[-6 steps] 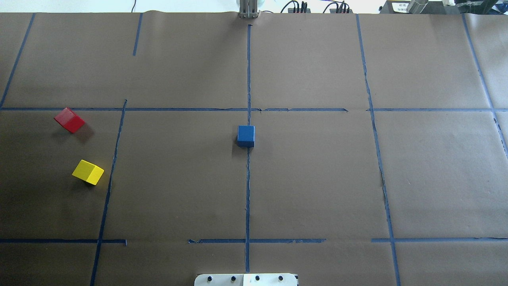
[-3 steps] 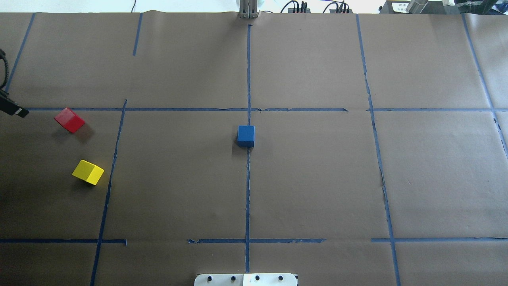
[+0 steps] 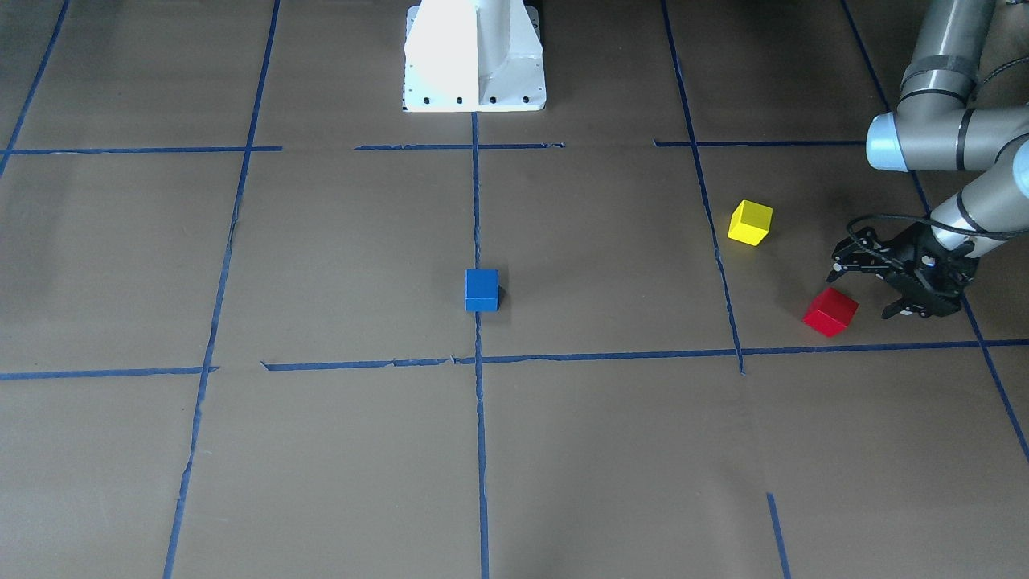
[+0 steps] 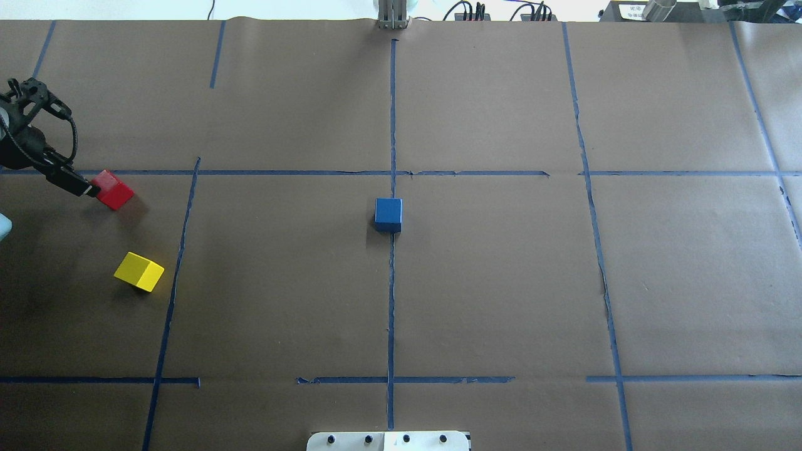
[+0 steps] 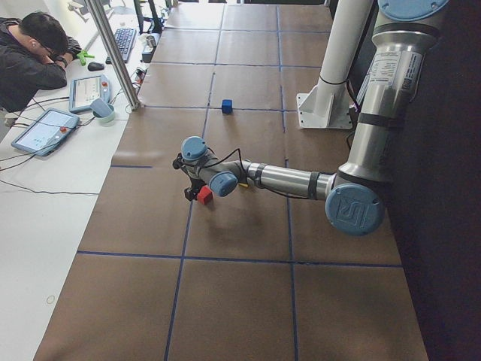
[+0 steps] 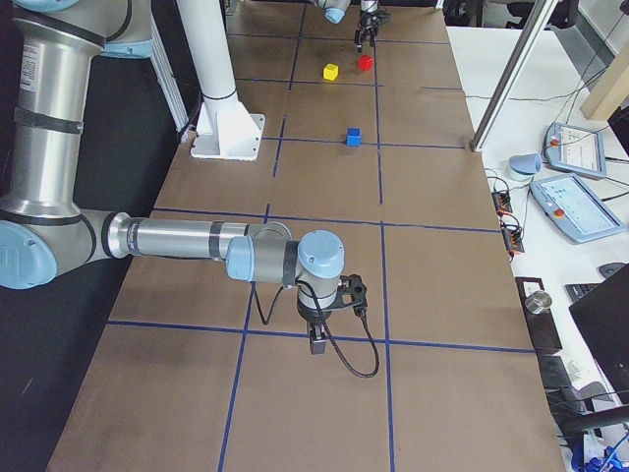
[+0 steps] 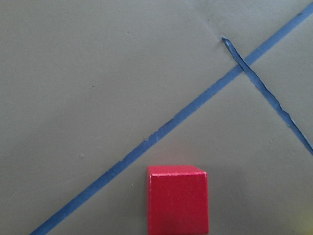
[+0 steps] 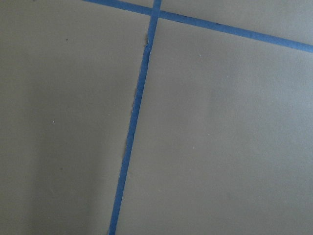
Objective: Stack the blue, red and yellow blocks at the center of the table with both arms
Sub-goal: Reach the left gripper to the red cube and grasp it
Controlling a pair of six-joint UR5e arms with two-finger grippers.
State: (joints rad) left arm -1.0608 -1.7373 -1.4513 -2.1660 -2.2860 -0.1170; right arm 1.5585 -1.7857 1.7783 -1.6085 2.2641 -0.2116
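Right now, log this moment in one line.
left pincer: open, near red block | right pincer: unclear | blue block: centre | yellow block: unstacked

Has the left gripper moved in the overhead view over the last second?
Yes. The left gripper has come in from the view's left edge, rightward toward the red block, which has stayed put; one fingertip is now right beside it.

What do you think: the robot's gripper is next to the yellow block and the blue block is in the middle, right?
No. The front-facing view shows the left gripper next to the red block, not the yellow block. The blue block is in the middle.
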